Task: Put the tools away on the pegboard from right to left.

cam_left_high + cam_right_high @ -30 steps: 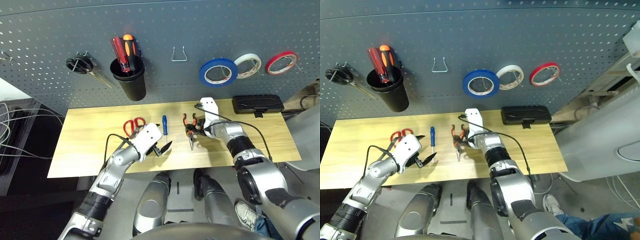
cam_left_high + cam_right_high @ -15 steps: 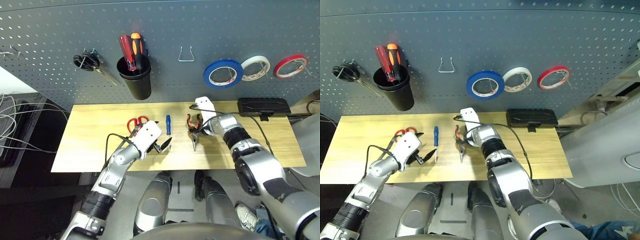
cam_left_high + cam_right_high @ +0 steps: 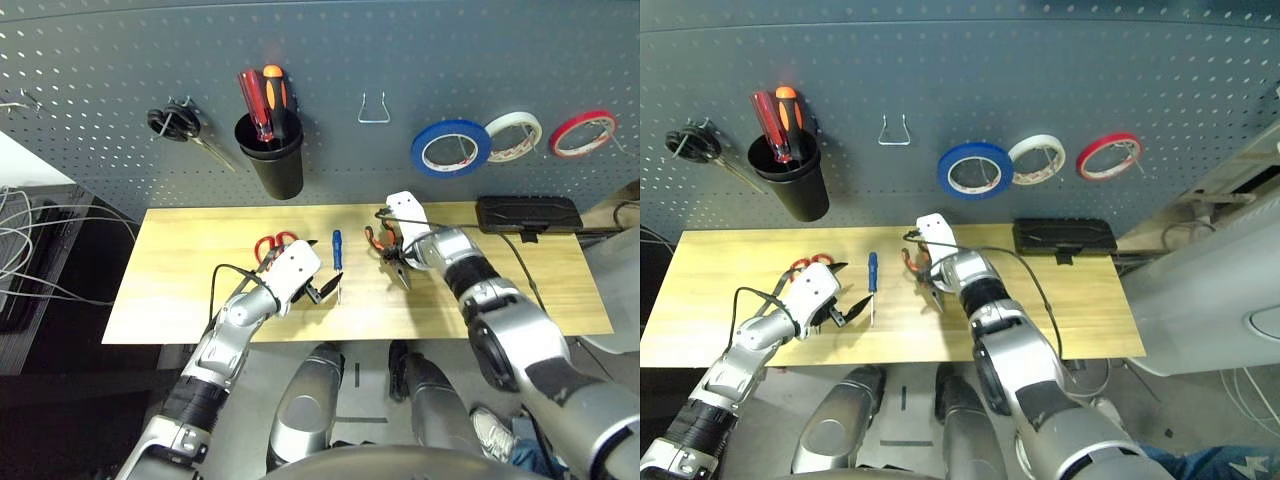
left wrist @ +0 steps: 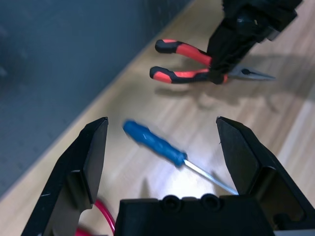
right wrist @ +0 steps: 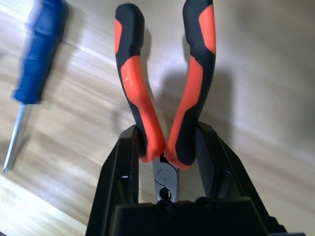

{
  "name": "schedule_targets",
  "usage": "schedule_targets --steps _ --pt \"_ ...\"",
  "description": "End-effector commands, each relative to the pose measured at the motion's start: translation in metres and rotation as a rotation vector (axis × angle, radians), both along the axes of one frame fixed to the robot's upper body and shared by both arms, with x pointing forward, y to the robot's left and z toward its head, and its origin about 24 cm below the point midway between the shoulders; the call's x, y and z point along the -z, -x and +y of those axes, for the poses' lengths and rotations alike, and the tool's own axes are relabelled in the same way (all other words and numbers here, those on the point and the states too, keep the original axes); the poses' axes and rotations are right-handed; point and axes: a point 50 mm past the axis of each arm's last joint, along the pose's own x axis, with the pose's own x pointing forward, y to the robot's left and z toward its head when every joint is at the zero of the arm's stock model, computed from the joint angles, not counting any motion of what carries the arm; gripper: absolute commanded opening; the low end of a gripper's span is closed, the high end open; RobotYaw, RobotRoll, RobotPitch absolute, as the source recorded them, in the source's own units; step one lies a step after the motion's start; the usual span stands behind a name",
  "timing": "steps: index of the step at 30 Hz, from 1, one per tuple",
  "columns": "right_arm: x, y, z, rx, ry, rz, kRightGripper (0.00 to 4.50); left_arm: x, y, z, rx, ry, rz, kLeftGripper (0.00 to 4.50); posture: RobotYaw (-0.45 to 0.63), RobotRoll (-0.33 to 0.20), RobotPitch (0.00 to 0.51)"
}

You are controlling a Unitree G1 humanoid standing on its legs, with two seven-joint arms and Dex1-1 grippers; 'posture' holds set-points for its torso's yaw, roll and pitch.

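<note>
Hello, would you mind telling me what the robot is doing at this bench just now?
It is putting tools up on the pegboard. The blue tape ring already hangs there. The right gripper is clamped on the orange-and-black pliers near the joint, handles pointing away from it, just above the wooden table. The left gripper is open over the blue screwdriver, which lies on the table beside the red-handled scissors.
</note>
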Motion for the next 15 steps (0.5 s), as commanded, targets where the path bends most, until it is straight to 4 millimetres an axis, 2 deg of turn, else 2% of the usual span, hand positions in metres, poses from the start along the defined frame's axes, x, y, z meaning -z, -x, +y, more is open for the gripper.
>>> schedule_targets --steps 1,6,11,15 --pt "-0.022 0.017 -0.002 -0.119 -0.023 -0.12 1.75 -0.004 0.005 0.001 0.017 0.045 -0.06 4.5 0.22 0.0 0.217" --pt "-0.043 0.037 -0.012 -0.156 -0.081 -0.249 1.75 -0.016 0.004 0.0 0.053 0.083 -0.138 4.5 0.2 0.0 0.215" --pt "-0.063 0.043 -0.008 -0.22 -0.144 -0.404 1.75 -0.026 -0.001 0.0 0.059 0.117 -0.178 4.5 0.19 0.0 0.212" --pt "-0.082 0.038 -0.002 -0.219 -0.205 -0.535 1.75 -0.034 -0.006 0.002 0.063 0.122 -0.204 4.5 0.18 0.0 0.211"
